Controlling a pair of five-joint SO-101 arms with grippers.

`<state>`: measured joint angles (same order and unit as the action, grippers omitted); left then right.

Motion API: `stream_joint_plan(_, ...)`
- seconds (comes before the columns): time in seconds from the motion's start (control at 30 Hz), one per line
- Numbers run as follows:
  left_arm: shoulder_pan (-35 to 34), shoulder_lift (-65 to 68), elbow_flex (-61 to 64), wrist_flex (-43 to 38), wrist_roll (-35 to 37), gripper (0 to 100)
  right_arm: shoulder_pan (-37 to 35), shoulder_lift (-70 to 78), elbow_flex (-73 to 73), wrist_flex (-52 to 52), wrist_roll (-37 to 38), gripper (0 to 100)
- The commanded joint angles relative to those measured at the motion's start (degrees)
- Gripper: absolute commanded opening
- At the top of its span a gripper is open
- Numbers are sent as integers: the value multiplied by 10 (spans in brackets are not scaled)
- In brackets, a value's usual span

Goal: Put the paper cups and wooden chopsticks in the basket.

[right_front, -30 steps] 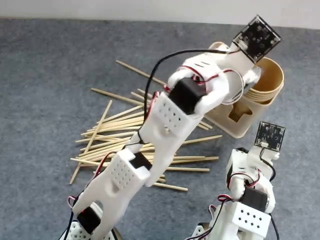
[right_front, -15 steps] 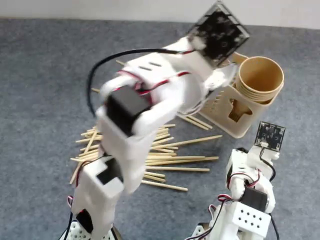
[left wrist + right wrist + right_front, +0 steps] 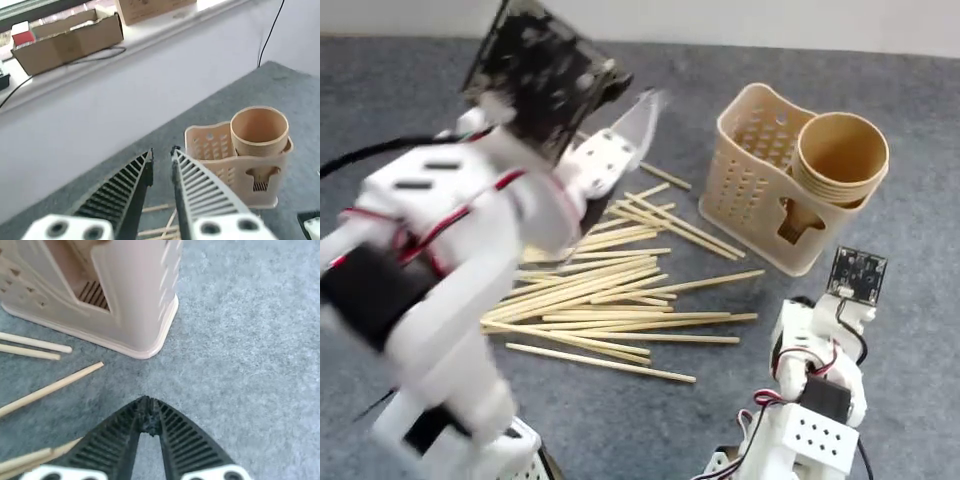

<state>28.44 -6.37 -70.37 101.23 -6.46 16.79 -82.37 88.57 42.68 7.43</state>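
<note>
A: Where are we seeing the cups?
B: We're seeing the paper cups (image 3: 842, 155) sitting stacked in the basket (image 3: 752, 170). The chopsticks (image 3: 610, 300) are lying loose on the worktop (image 3: 920, 250) beside it.
A: Jaws?
B: Left gripper (image 3: 162, 154) is hanging high, jaws slightly spread, empty. Right gripper (image 3: 148, 405) is sitting low by the basket, jaws pressed together.

Left arm (image 3: 460, 230): raised high, well apart from basket (image 3: 750, 170), on its slotted side. Wrist lifted, camera board uppermost.

Left gripper (image 3: 161, 152): aimed toward basket from well off. Fingers parted by a narrow gap, nothing between them.

Right arm (image 3: 815, 385): folded low and upright, near basket's cut-out side. Wrist camera board facing up, closest to basket.

Right gripper (image 3: 148, 404): pointed downward, near basket's base corner, not touching it. Fingertips pressed together, nothing held.
</note>
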Motion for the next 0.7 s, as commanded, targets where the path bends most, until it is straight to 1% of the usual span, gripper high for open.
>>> stream_joint_plan(0.0,-7,-153,116,0,-12,56,1,-7,0,-26,-5,6)
stream_joint_plan(0.07,-13,-202,163,1,-30,56,1,-7,2,-27,-5,6)
stream_joint_plan(0.23,-121,-306,305,0,-45,53,1,-7,2,-27,-5,6)
stream_joint_plan(0.33,-165,-359,386,0,-62,53,0,-7,2,-27,-5,6)
stream_joint_plan(0.57,-213,-459,581,-1,-63,53,0,-7,3,-27,-5,6)
stream_joint_plan(0.67,-226,-504,674,-25,-62,52,0,-7,3,-27,-4,6)
